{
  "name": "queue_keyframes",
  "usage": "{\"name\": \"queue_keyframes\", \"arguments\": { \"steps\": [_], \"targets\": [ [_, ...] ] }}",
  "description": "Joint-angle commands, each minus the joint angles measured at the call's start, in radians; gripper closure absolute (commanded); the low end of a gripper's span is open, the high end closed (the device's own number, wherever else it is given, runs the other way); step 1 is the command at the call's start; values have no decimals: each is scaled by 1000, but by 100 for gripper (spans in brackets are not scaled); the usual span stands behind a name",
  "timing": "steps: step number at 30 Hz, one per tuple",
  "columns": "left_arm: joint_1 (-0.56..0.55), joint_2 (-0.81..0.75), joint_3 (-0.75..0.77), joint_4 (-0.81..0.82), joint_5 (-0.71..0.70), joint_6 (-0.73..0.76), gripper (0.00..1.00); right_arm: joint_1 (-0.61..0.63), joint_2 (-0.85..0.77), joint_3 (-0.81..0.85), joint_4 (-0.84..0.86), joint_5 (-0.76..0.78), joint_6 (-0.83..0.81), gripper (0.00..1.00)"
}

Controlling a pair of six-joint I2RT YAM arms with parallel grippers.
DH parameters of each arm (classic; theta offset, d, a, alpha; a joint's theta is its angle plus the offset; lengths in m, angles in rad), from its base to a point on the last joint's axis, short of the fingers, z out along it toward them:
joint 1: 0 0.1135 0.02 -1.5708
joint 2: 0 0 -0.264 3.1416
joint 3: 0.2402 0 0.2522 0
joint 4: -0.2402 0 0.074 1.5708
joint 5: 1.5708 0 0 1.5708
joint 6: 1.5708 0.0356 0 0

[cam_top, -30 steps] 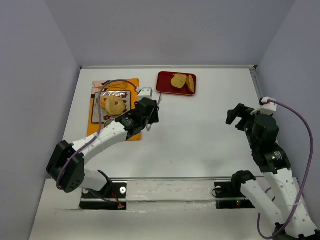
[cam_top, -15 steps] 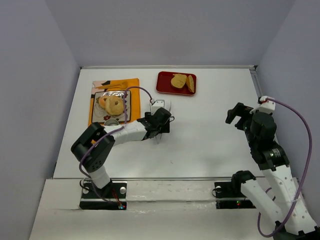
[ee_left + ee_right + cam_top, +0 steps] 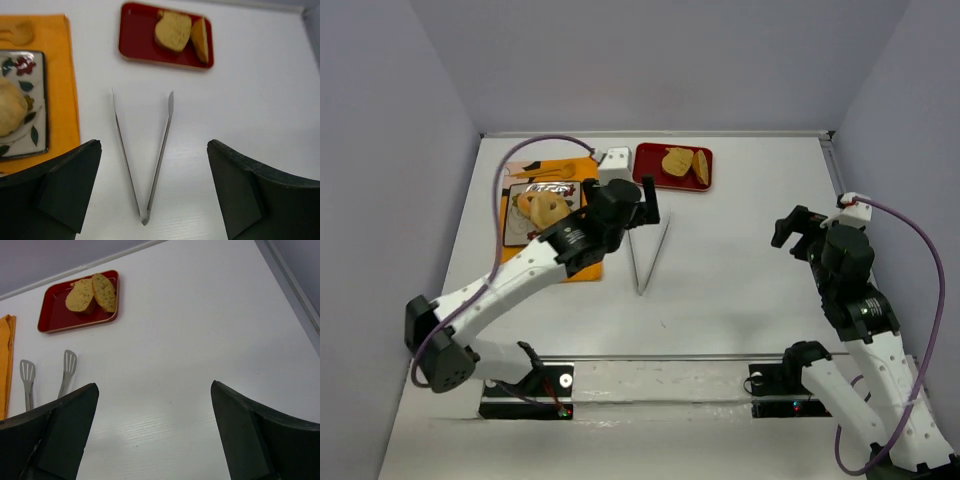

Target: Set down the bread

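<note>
The left gripper point(image 3: 153, 147) hangs with its jaws wide apart and nothing between them. The tongs point(image 3: 160, 150) lie flat on the table point(image 3: 740, 230) directly below, free of both fingers. Their hinge points toward the robot and their tips toward the red tray point(image 3: 137, 45), probably so they can be gripped easily from above. Two bread slices point(image 3: 172, 31) rest on that tray. More bread point(image 3: 10, 112) sits on the patterned plate point(image 3: 25, 70) on the orange mat point(image 3: 60, 75), which looks like the serving spot. The right gripper point(image 3: 154, 387), also spread open and empty, hovers well off to the right, seemingly out of the way.
</note>
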Motion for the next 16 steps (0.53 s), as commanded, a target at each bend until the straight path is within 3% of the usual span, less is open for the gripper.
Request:
{"name": "queue_keyframes", "arguments": {
  "steps": [1,5,16],
  "targets": [
    [5,-227,53,-53,-172,52,1,-1,-5,15,34,5,13,0],
    [42,-321,15,-108,-225,-50,1,-1,-14,16,34,17,2,0],
    [168,-424,-131,-128,-96,-122,1,-1,-12,9,35,25,2,0]
  ]
}}
